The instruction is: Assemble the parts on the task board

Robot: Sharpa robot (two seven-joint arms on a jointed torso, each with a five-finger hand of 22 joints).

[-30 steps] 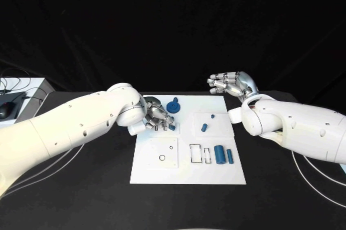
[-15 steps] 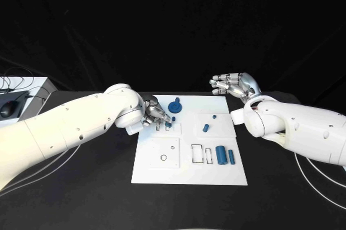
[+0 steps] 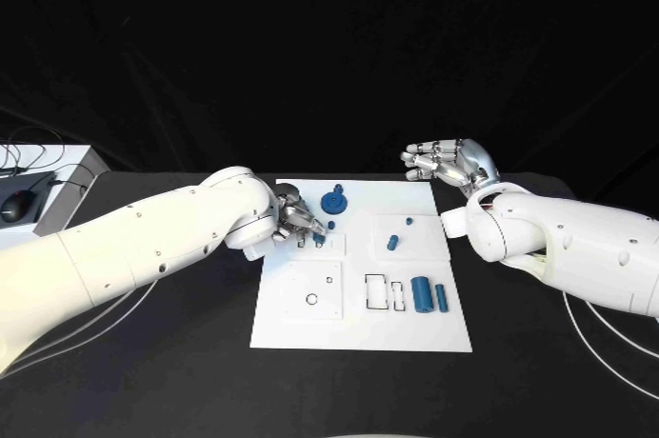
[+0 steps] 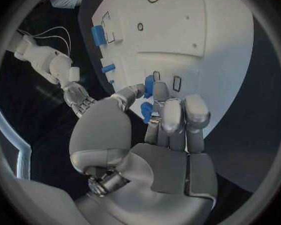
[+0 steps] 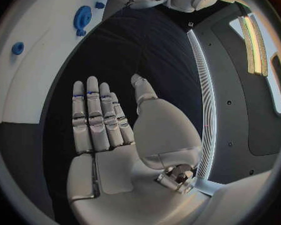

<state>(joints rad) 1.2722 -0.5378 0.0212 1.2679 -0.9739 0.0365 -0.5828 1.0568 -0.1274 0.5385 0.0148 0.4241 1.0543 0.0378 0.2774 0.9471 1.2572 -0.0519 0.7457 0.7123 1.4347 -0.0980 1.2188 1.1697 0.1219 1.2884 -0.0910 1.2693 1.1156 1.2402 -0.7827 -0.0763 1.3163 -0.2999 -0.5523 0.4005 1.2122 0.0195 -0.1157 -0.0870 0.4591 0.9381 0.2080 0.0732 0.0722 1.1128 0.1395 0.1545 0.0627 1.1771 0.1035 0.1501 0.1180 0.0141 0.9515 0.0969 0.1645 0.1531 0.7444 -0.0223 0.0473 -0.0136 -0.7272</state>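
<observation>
task board point(image 3: 360, 328) lies mid-surface; the left robot hand point(image 3: 301, 221) pinches a small blue part point(image 4: 147, 110) over its upper-left slots. a tilted peg could jam or slip. right robot hand point(image 3: 447, 160) hangs released, fingers apart.

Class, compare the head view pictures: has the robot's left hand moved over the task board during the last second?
Yes, slightly. The left hand has edged toward the board's left edge, with a small blue part in its fingers.

Left robot hand point(image 3: 300, 221) fingers curled, pinching small part; right robot hand point(image 3: 448, 160) raised, empty, fingers straight.
</observation>
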